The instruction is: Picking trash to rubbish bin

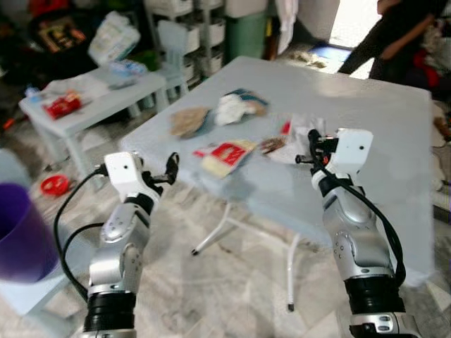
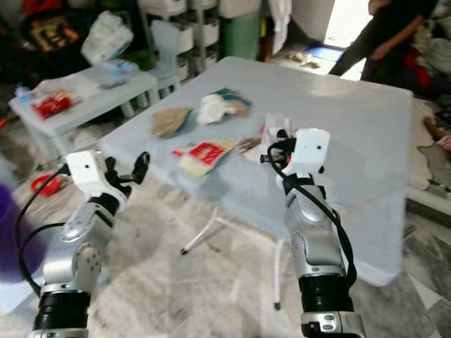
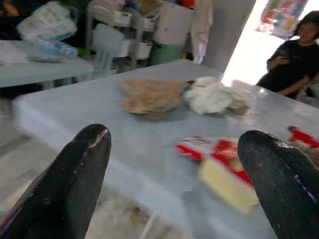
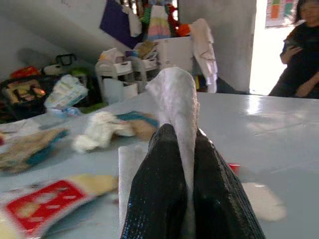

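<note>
A thin white wrapper sticks up from the right end effector, pinched between its closed fingers above the worktop. It looks light, limp and crinkly, best held by a fold. The left end effector is spread wide, empty, facing a red-and-yellow packet.

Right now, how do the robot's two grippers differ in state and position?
The left gripper has its jaws wide apart and holds nothing; the right gripper has its jaws shut on a crumpled white piece of paper. The left gripper hovers before the edge of the pale grey square table; the right one is above the tabletop. Both point toward the table.
</note>
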Robot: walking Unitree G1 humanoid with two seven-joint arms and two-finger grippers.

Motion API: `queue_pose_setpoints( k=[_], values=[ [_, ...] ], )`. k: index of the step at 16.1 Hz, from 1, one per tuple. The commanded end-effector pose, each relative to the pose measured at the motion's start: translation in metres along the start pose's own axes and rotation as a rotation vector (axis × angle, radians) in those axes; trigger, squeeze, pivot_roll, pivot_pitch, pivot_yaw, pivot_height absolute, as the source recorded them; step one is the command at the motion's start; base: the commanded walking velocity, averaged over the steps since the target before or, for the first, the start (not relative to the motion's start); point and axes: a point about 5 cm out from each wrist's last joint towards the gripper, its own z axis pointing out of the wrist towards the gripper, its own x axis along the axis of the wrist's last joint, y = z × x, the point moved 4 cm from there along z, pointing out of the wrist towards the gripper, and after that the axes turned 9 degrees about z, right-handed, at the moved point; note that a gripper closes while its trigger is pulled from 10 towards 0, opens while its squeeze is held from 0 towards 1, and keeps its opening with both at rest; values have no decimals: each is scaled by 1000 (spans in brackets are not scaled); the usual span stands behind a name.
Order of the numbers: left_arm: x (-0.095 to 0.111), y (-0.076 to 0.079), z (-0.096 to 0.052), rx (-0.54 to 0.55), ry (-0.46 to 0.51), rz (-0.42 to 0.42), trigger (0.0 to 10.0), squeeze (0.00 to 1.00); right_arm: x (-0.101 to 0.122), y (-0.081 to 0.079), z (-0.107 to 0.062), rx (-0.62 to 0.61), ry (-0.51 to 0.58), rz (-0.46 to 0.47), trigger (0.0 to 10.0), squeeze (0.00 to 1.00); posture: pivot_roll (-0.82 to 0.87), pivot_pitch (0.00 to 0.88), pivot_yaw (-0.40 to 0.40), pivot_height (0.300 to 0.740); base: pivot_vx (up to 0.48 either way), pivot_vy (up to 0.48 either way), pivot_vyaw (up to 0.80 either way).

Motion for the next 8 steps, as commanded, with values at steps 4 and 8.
queue_pose_setpoints(
  k=[4,8],
  values=[
    [1,4,1,-15,-6,16,10000,0,6,2,1,-7,19,-9,0,0,3,19,-4,740,419,0,0],
    [-1,7,2,-29,-17,13,10000,0,6,3,0,-8,17,-14,0,0,0,22,-5,740,417,0,0]
  ],
)
